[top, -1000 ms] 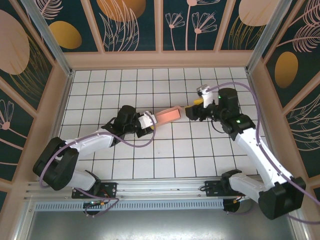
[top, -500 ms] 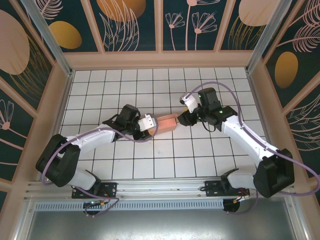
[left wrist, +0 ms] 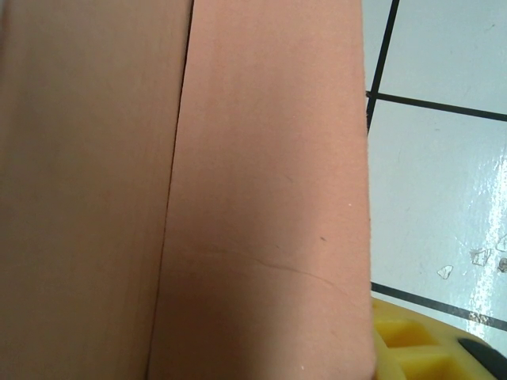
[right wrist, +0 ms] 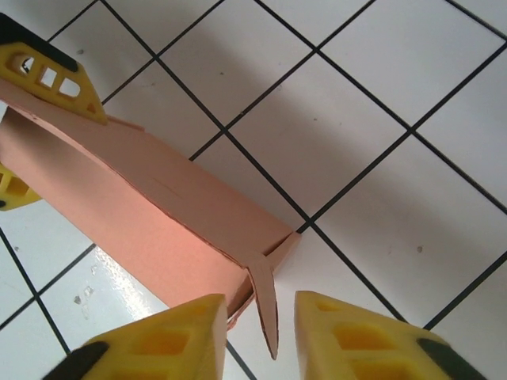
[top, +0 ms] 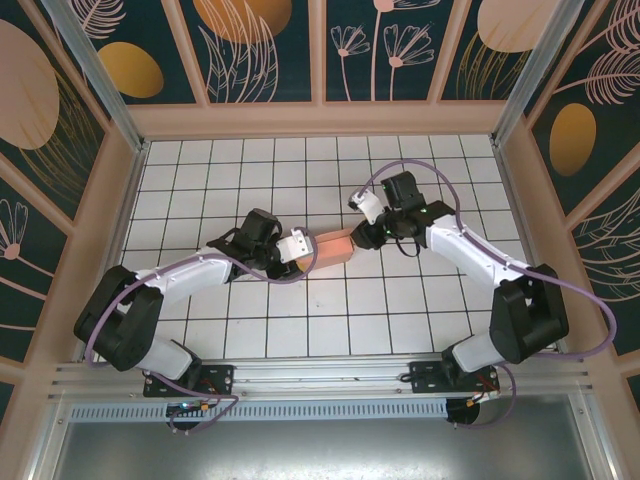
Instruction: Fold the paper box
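Top external view: bright, even overhead illumination; shadows faint. Right wrist view: glare on the glossy bench (right wrist: 380,142) tiles; fingers (right wrist: 158,348) of the right end effector (right wrist: 260,307) blurred. Left wrist view: paper box (left wrist: 261,158) soft-focused, shaded toward the lower left.

Below me spreads a glossy white tabletop (top: 400,300) ruled into squares by thin black lines. The salmon-pink folded cardboard box (top: 335,246) is mid-table; whether it actually rests on the tiles I cannot tell.
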Tool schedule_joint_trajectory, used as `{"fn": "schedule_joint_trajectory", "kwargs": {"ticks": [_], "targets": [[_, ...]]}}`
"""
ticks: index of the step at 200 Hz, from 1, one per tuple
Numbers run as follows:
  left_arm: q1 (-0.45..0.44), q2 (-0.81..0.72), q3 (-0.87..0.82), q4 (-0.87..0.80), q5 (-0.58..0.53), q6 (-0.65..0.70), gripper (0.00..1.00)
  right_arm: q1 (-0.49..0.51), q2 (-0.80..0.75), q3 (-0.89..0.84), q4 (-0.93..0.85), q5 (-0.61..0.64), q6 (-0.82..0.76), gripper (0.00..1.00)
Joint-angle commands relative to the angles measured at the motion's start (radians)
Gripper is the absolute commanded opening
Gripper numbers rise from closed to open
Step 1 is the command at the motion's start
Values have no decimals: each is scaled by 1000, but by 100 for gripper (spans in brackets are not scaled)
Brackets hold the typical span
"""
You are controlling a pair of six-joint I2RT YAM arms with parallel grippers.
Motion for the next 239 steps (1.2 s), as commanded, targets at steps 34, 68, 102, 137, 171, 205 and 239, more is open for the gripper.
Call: {"fn": "schedule_joint_trajectory", "kwargs": {"ticks": [34,68,102,137,171,205,239], "targets": [[8,47,38,-23,-4,-8,25,13,22,55,-27,-1,-3,0],[6,97,88,9,15,-111,26,33,6,26,40,93,122,0],[7,105,88,68,-20,-147,28,62,-10,4,83,200,317,0],[7,105,76,95,-46,-152,28,131,-35,-51,129,309,445,0],[6,104,65,106,-59,-166,28,133,-89,-155,235,300,505,0],[7,102,57,125,-54,-195,29,132,-113,-258,332,310,513,0],[8,107,58,129,-60,-198,30,137,-112,-309,385,326,495,0]]}}
